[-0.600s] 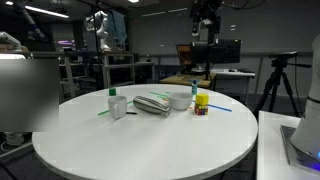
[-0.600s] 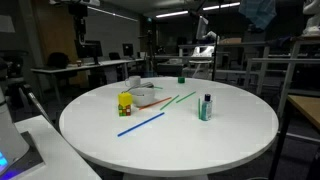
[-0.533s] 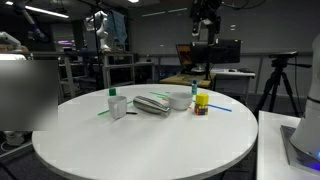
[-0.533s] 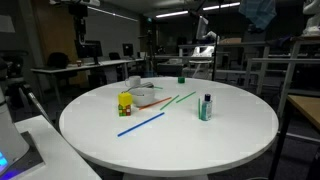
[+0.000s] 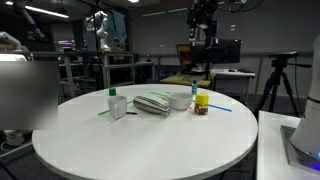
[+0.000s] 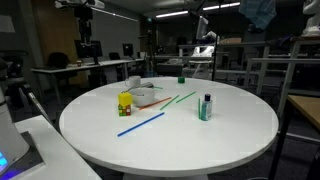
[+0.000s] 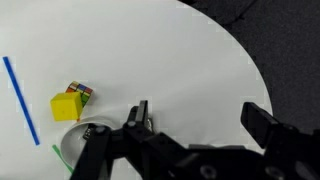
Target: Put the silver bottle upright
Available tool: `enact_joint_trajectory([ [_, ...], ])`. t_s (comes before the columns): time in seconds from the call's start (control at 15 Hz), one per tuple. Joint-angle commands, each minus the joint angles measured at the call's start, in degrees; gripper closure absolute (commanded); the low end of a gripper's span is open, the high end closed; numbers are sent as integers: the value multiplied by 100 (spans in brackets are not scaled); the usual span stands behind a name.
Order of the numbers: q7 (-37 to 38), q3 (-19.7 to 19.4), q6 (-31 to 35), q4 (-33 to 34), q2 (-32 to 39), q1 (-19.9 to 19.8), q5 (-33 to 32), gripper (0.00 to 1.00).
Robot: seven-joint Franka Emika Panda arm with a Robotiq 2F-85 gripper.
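Observation:
The silver bottle (image 5: 152, 103) lies on its side on the round white table (image 5: 150, 145), between a white mug and a white bowl (image 5: 179, 100). In an exterior view it is a pale shape behind the yellow block (image 6: 126, 101), hard to make out. My gripper (image 5: 203, 18) hangs high above the table, well clear of the bottle. In the wrist view the gripper (image 7: 200, 120) is open and empty over bare table, and the silver bottle is hidden.
A yellow block (image 5: 201, 103) and a blue stick (image 5: 221, 108) lie right of the bowl, a green stick (image 5: 103, 112) at the left. The wrist view shows the block (image 7: 66, 106) and blue stick (image 7: 22, 98). A tripod (image 5: 273, 85) stands beyond the table.
My gripper has shifted slightly high above the table. Nothing on the table has moved.

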Motion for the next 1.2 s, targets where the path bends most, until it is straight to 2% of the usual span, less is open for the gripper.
enact_joint_trajectory([
  [0.0, -264, 11, 180, 583, 846, -123, -311, 0],
  [0.6, -790, 71, 405, 1953, 2835, 92, -480, 0],
  [0.93, -643, 148, 758, 2652, 3850, 219, -527, 0],
  [1.13, -506, 147, 856, 3164, 4506, 317, -827, 0],
])
